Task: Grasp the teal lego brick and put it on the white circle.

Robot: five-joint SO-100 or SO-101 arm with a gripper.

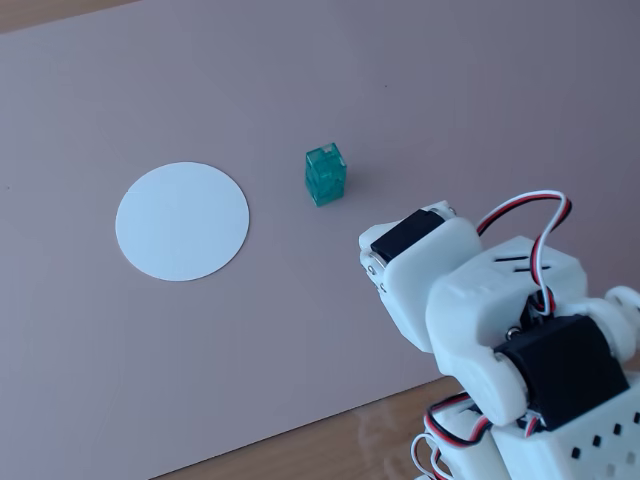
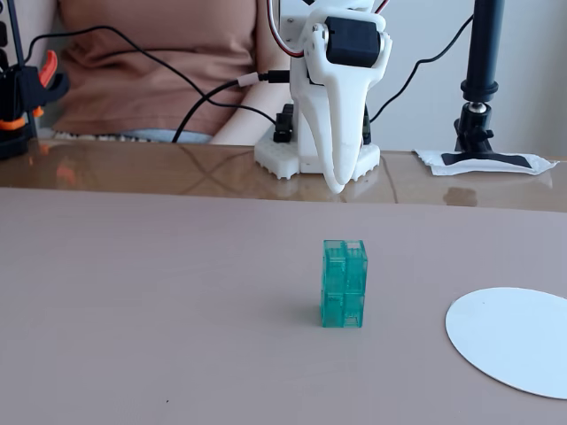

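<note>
1. The desk [image 1: 330,330] carries a mauve mat with everything on it.
2. The white circle [image 1: 182,221] lies flat, empty, well apart from the arm.
3. The end effector [image 2: 337,181] hangs tip-down near the arm's base, seemingly closed and holding nothing.
4. The teal lego brick [image 2: 343,283] stands upright between the two, straight out ahead of the tip, its long axis vertical.

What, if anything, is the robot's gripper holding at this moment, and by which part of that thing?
Nothing is held. The gripper hangs apart from the teal lego brick, which stands alone on the mat, beside the white circle.
</note>
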